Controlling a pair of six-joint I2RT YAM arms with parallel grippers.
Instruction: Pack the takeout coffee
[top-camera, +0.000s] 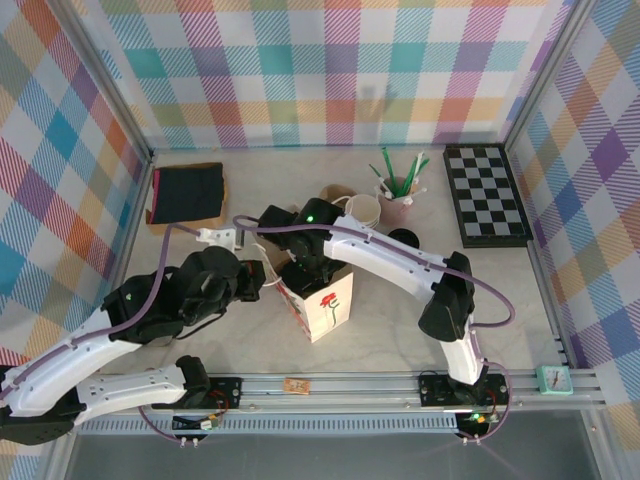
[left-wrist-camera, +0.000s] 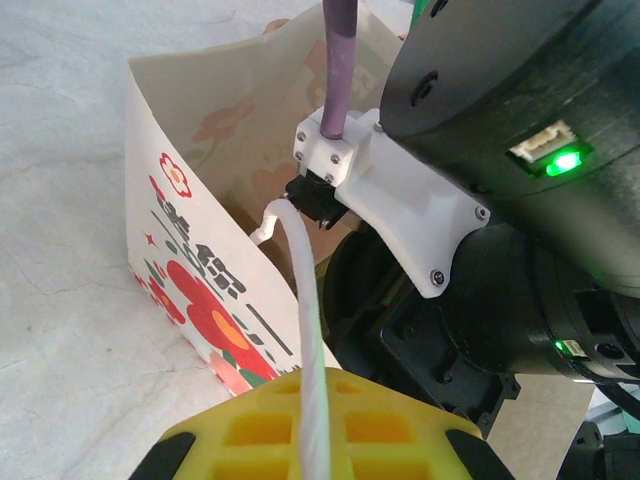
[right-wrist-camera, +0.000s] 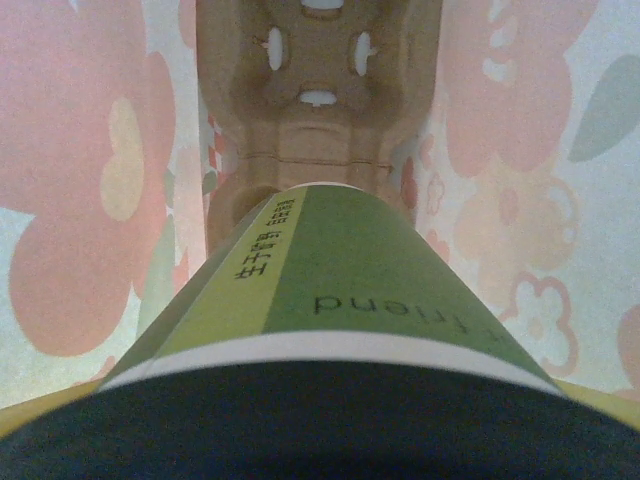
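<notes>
At the bag's (top-camera: 325, 305) nine o'clock, left fingers (left-wrist-camera: 250, 430) are clenched on its handle (left-wrist-camera: 298, 300), seemingly keeping the mouth open; a slip would let it sag. Inside, right fingers (right-wrist-camera: 25, 415) grasp the cup (right-wrist-camera: 350, 270), carrier (right-wrist-camera: 320, 90) at twelve o'clock; released off its socket, the cup could tip and spill.

The right arm (top-camera: 390, 258) and the takeout coffee (right-wrist-camera: 350, 270) plug the mouth of the paper bag (top-camera: 325, 310), a cardboard carrier (right-wrist-camera: 318, 100) lies deeper inside, the left arm (top-camera: 170, 300) and taut white handle cord (left-wrist-camera: 308, 350) crowd its left side, and bare worktop (top-camera: 385, 335) lies open to its right.
</notes>
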